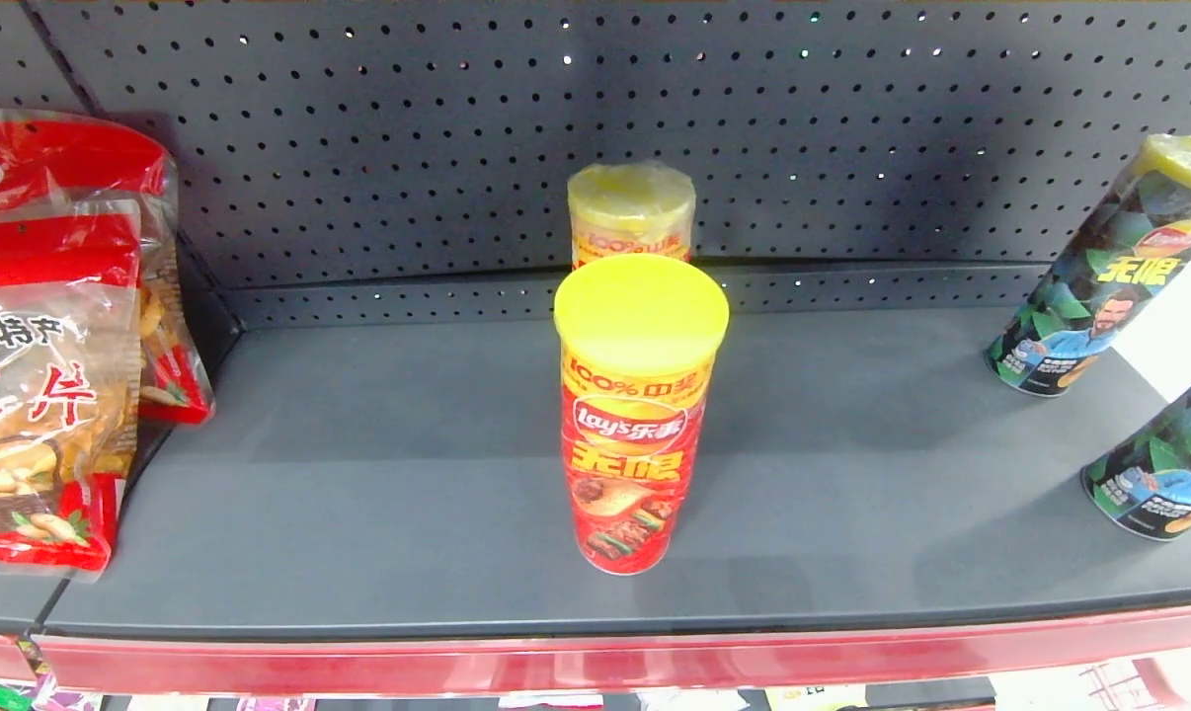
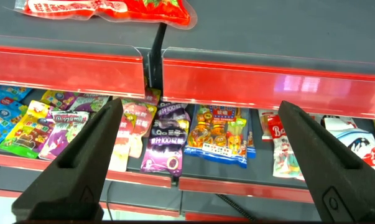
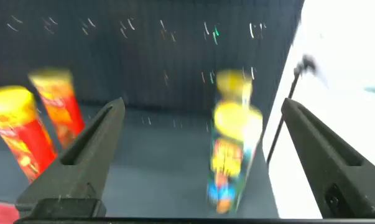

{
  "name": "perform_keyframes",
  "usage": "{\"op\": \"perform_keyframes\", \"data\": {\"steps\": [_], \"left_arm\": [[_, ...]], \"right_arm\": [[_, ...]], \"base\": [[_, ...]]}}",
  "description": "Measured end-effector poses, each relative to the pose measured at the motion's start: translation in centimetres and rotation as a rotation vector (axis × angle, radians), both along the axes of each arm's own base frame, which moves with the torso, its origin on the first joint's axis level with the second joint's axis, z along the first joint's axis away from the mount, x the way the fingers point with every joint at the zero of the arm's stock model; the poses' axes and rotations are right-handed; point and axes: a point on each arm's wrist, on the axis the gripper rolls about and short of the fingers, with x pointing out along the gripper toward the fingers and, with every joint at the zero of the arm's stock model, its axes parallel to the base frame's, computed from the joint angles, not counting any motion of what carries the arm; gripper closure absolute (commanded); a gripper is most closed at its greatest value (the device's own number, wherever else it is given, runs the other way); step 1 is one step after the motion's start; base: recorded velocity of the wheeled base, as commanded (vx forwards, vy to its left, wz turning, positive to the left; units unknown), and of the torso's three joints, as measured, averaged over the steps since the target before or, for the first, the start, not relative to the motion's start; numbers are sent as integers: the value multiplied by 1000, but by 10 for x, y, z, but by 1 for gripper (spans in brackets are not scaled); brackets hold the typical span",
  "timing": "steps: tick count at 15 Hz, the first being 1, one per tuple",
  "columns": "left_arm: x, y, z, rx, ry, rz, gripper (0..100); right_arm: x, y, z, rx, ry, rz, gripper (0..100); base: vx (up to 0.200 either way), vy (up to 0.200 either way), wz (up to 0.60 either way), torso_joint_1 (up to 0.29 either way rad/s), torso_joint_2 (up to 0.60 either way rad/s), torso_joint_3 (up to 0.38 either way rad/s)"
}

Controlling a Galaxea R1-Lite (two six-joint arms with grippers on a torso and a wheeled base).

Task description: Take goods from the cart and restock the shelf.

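A red chip can (image 1: 640, 415) with a yellow lid stands upright at the middle front of the grey shelf (image 1: 358, 474). A second red can (image 1: 632, 212) stands right behind it. My left gripper (image 2: 201, 104) is open and holds nothing; it faces the shelf's red front edge (image 2: 237, 78) and the lower shelf below. My right gripper (image 3: 203, 106) is open and empty, facing the shelf. Between its fingers, farther off, stand dark cans (image 3: 234, 149) one behind the other. The two red cans (image 3: 16, 130) are off to one side.
Red snack bags (image 1: 42, 346) stand at the shelf's left end. Two dark cans (image 1: 1114, 272) (image 1: 1163, 474) stand at the right by a white panel (image 1: 1183, 326). Bare shelf lies on both sides of the red cans. Candy packets (image 2: 165, 140) fill the lower shelf.
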Motion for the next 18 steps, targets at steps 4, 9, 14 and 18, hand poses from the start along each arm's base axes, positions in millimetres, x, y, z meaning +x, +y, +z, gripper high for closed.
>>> {"op": "perform_keyframes", "data": {"steps": [4,9,14,18], "left_arm": [[0,0,0,0,0,0,0],[0,0,0,0,0,1,0],[0,0,0,0,0,0,0],[0,0,0,0,0,0,0]], "right_arm": [[20,1,-61,-46,187,-97,0],[44,-1,-132,-30,337,-146,0],[61,1,-200,3,431,-120,0],[55,1,-215,25,437,-121,0]], "base": [[0,0,0,0,0,0],[0,0,0,0,0,0],[0,0,0,0,0,0],[0,0,0,0,0,0]]}}
